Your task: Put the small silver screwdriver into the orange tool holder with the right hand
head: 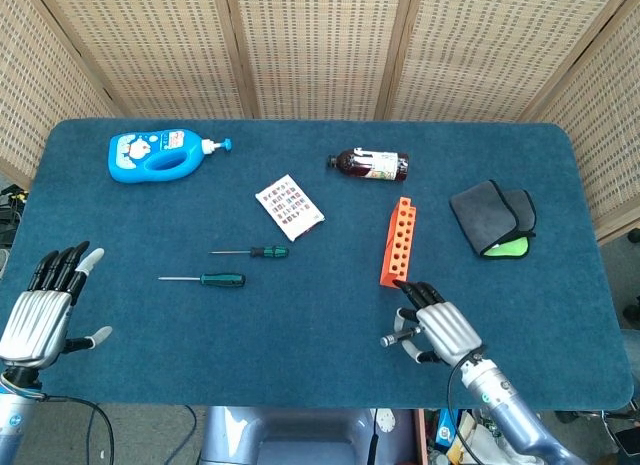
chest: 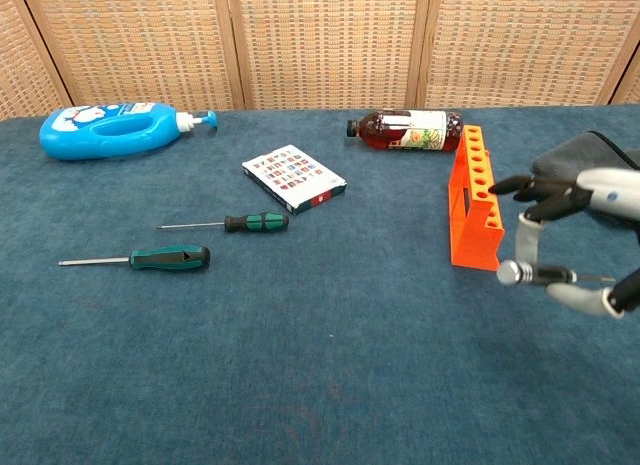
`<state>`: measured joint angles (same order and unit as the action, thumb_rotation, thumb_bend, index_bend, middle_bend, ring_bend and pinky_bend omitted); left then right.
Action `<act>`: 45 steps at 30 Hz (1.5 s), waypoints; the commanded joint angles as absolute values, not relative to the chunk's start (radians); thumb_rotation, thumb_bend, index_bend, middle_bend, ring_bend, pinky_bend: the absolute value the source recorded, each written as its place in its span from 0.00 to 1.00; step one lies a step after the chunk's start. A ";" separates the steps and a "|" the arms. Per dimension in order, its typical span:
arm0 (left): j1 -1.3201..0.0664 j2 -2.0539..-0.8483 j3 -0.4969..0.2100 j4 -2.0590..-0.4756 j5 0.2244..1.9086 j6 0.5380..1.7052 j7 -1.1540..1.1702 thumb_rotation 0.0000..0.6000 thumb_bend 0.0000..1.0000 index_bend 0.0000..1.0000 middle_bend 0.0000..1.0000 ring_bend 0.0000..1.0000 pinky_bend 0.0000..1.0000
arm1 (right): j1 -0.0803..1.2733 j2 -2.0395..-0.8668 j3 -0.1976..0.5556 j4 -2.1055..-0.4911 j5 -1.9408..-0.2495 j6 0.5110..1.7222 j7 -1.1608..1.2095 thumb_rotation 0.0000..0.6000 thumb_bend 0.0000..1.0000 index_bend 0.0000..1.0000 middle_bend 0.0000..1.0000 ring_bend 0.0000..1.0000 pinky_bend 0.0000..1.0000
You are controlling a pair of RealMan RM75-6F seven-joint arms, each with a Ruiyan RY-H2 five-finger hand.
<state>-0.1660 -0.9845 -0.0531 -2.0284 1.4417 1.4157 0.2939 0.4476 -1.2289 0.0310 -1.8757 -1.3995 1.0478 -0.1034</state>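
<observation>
Right robot hand (chest: 585, 235): mine; raised above the surface (head: 300, 315), just short of the near end of the orange tool holder (head: 399, 242). Fingers extend toward the holder; thumb sits below them.
Right robot hand state: clamped on the small silver screwdriver (chest: 535, 275), pinched between thumb and fingers.
Small silver screwdriver: held level, off the surface. In the chest view its silver butt end sits just beside the holder's near end; the thin shaft runs away from the holder, past my palm.
Orange tool holder: lies lengthwise on the surface, its row of holes facing up. No tool stands in any hole I can see.
Left robot hand (head: 45, 305): mine; well apart from the holder, at the surface's far-left near edge. Fingers apart and straight, holding nothing. Seen in the head view only.
Green-handled screwdrivers: two, lying flat left of the holder, one (head: 254, 252) nearer it, one (head: 205, 279) farther.
Brown bottle (head: 370, 164): on its side just beyond the holder's far end.
Grey cloth (head: 492, 217): right of the holder.
</observation>
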 commanded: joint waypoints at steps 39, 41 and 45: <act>-0.155 -0.965 -0.038 -2.046 1.476 1.426 0.274 1.00 0.00 0.00 0.00 0.00 0.00 | 0.662 -1.203 0.433 -1.835 -0.877 0.777 0.612 1.00 0.43 0.68 0.01 0.00 0.00; -0.155 -0.966 -0.038 -2.045 1.475 1.425 0.275 1.00 0.00 0.00 0.00 0.00 0.00 | 0.665 -1.212 0.433 -1.830 -0.876 0.776 0.608 1.00 0.43 0.68 0.01 0.00 0.00; -0.156 -0.967 -0.040 -2.045 1.470 1.424 0.276 1.00 0.00 0.00 0.00 0.00 0.00 | 0.672 -1.223 0.431 -1.819 -0.872 0.774 0.591 1.00 0.43 0.68 0.01 0.00 0.00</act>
